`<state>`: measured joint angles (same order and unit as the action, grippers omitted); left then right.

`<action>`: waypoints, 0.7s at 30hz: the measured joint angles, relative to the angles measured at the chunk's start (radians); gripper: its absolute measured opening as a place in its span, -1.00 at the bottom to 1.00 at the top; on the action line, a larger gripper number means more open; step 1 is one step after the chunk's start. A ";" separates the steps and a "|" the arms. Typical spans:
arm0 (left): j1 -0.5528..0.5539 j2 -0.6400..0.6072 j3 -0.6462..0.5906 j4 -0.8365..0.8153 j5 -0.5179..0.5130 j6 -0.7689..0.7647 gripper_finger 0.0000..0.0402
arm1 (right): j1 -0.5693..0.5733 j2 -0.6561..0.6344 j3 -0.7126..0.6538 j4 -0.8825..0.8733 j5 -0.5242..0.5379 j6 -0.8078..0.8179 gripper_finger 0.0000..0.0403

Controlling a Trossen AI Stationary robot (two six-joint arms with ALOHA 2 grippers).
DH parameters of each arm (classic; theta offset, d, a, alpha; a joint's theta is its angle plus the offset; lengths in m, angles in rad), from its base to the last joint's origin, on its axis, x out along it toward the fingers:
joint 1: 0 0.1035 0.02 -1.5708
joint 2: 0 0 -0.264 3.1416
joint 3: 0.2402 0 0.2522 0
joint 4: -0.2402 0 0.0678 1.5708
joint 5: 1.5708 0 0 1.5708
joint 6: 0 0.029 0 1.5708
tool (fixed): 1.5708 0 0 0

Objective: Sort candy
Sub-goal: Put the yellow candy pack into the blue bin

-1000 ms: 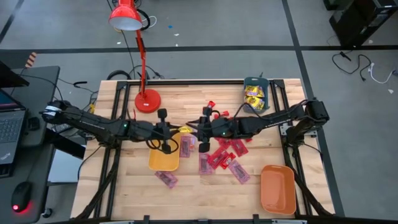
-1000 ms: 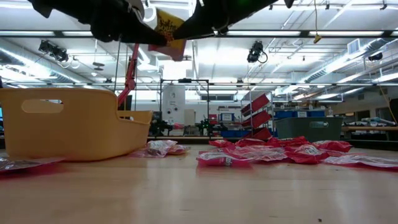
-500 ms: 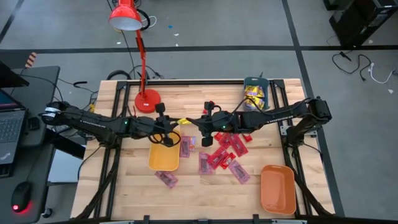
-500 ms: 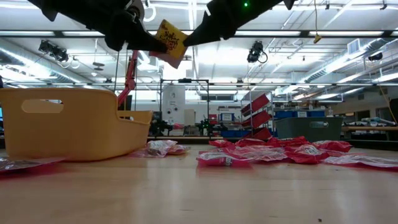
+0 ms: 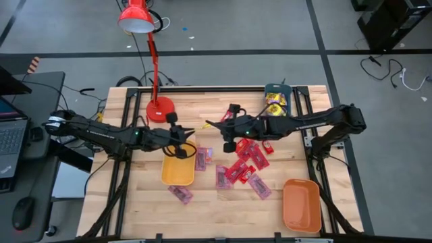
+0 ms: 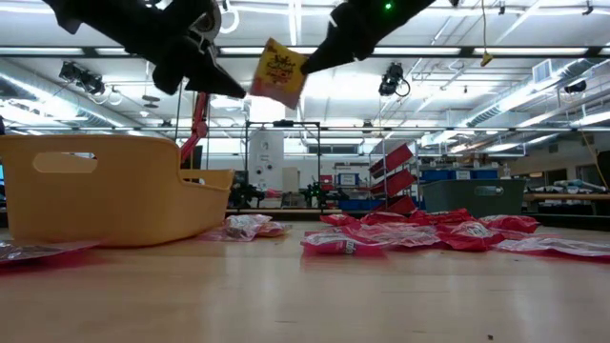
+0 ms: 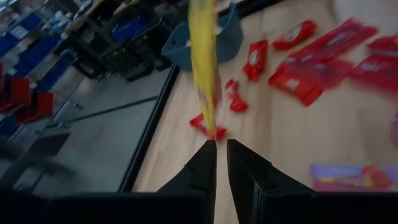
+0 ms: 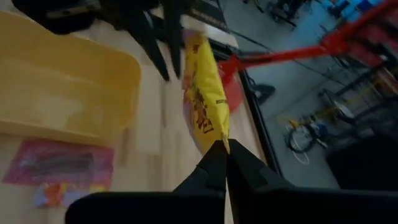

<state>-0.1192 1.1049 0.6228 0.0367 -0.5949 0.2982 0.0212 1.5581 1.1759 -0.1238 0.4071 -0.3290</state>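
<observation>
The right pincer [image 5: 210, 126] pinches a yellow packet [image 5: 198, 129] beside the left pincer [image 5: 185, 133], above the table [image 5: 135, 202].

This is a large robotics lab or industrial workshop hall. The wooden worktable [image 5: 135, 202] sits on a dark metal frame on a grey concrete floor marked with dark lines. Left of the table stands a desk with a laptop [image 5: 10, 138] and a mouse [image 5: 22, 214]. A red desk lamp [image 5: 138, 20] is at the table's far edge. Beyond the table, the low view shows long ceiling strip lights [image 6: 534, 95], metal racks with red and blue bins [image 6: 396, 176] (rows of them) and other workbenches.
</observation>
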 joint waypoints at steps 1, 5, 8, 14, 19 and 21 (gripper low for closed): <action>0.000 0.000 0.000 -0.011 -0.014 -0.008 -0.80 | -0.002 -0.016 0.000 -0.038 0.025 0.016 -1.00; 0.000 0.000 0.000 -0.020 -0.046 -0.017 -0.80 | -0.034 -0.091 0.000 -0.253 0.079 0.127 -1.00; 0.000 0.000 0.000 -0.021 -0.057 -0.016 -0.80 | -0.076 -0.159 0.000 -0.423 0.083 0.226 -1.00; 0.000 0.000 0.000 -0.021 -0.094 -0.015 -0.80 | -0.215 -0.299 0.000 -0.744 0.058 0.384 -1.00; 0.000 0.000 0.000 -0.021 -0.093 -0.015 -0.80 | -0.381 -0.389 0.000 -0.855 -0.094 0.406 -1.00; 0.000 0.000 0.000 -0.014 -0.093 -0.015 -0.80 | -0.446 -0.406 0.000 -0.857 -0.109 0.401 -1.00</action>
<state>-0.1192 1.1046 0.6228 0.0226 -0.6882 0.2831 -0.4245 1.1521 1.1755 -0.9804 0.2986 0.0720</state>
